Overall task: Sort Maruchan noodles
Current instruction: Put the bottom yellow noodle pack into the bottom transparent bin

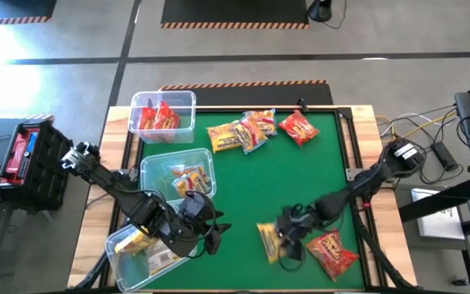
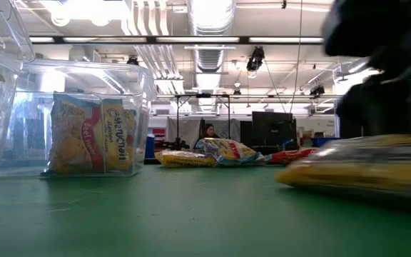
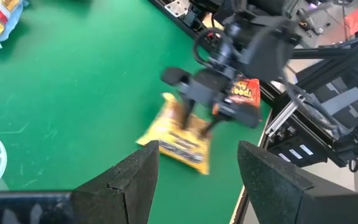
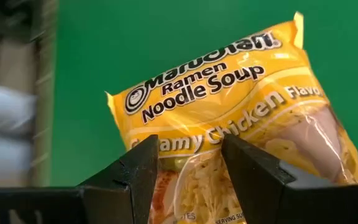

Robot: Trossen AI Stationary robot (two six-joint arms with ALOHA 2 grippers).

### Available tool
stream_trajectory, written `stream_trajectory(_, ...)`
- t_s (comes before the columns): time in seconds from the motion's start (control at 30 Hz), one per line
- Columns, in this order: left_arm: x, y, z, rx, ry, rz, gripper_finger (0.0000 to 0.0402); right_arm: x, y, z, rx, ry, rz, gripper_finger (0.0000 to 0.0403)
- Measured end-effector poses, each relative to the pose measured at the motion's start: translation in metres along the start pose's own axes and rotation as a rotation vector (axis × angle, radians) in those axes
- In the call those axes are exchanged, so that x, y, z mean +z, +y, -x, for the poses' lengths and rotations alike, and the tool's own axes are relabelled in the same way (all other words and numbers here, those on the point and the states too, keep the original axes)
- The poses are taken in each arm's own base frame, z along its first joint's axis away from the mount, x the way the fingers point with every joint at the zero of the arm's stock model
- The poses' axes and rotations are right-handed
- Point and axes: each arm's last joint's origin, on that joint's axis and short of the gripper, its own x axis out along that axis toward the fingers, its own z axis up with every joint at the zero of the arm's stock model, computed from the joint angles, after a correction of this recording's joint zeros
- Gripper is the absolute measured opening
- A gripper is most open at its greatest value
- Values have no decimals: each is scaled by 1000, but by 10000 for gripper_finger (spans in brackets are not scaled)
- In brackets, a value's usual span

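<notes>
A yellow Maruchan packet (image 1: 268,239) is held just over the green table near its near edge; it also shows in the right wrist view (image 4: 229,93) and the low view (image 2: 355,168). My right gripper (image 1: 289,242) (image 4: 189,147) holds it, pointing down, with a finger on either side of the packet's lower part. My left gripper (image 1: 219,230) (image 3: 197,155) is open and holds nothing. It hovers beside the near bin (image 1: 141,253), which holds yellow packets. A red packet (image 1: 333,253) lies right of the yellow one. My right gripper grips the yellow packet from above with its fingers (image 4: 135,168) across its width. The fingertips touch the wrapper. The packet moves with the gripper.
The far bin (image 1: 163,114) holds red packets, and the middle bin (image 1: 178,175) holds orange-and-blue ones. A heap of mixed packets (image 1: 243,132) and a red one (image 1: 299,127) lie near the far edge. Bare green mat (image 1: 251,188) spans the middle. A black case (image 1: 27,155) stands off the table's left.
</notes>
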Motion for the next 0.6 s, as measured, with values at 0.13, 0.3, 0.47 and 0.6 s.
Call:
stream_trajectory(0.13, 1, 1, -1, 9, -5, -3, 201, 21, -27, 2, -127, -89, -10, 176)
stream_trajectory(0.3, 2, 3, -3, 22, -8, -21, 201, 50, -50, 12, -138, -132, -76, 176)
stream_trajectory(0.47, 4, 6, -15, 51, -10, -16, 201, 76, -42, 39, -51, -132, -72, 176)
stream_trajectory(0.6, 0, 8, -35, 71, 40, 36, 201, 86, -35, 55, -88, -122, -17, 176)
